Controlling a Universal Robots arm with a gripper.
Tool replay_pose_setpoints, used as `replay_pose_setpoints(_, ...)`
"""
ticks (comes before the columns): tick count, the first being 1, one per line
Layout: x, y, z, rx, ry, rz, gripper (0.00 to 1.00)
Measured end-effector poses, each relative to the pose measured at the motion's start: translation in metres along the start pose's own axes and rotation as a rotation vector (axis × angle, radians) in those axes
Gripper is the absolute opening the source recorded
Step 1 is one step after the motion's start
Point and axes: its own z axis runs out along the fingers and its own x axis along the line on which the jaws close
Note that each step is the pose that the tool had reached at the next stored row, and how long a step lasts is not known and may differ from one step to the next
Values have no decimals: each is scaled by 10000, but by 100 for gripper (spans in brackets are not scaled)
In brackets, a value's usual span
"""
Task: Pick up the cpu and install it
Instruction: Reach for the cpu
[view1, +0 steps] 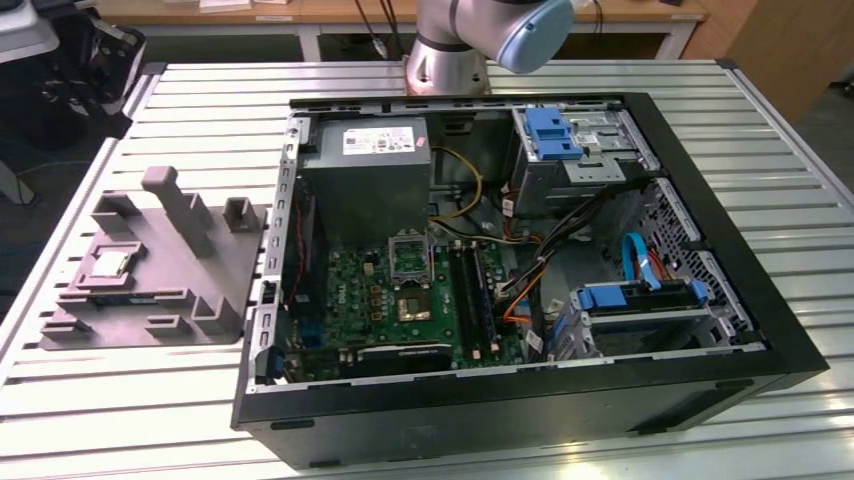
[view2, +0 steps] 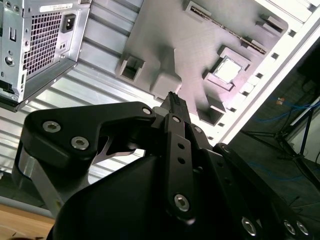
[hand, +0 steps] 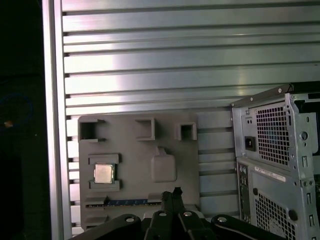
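small silvery square cpu (hand: 103, 173) resting in grey plastic tray (hand: 135, 150), black gripper (hand: 175, 192) above it, fingers closed together, empty

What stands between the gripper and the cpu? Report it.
Nothing visible. The cpu lies uncovered in its recess on the grey tray; the gripper hangs apart from it. An upright post stands beside the cpu.

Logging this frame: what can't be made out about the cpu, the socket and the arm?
cpu: underside hidden by the tray it lies in, in both wrist views; any corner mark is too small.
socket: open or empty, too small to tell in the exterior view.
arm: cut off by the exterior view's top edge.
tool: body cut off by the picture's edge in the first wrist view.
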Motion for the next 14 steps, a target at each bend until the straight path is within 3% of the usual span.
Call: replay_pose_setpoints(14,179,-13,0,-4,-1,0,11)
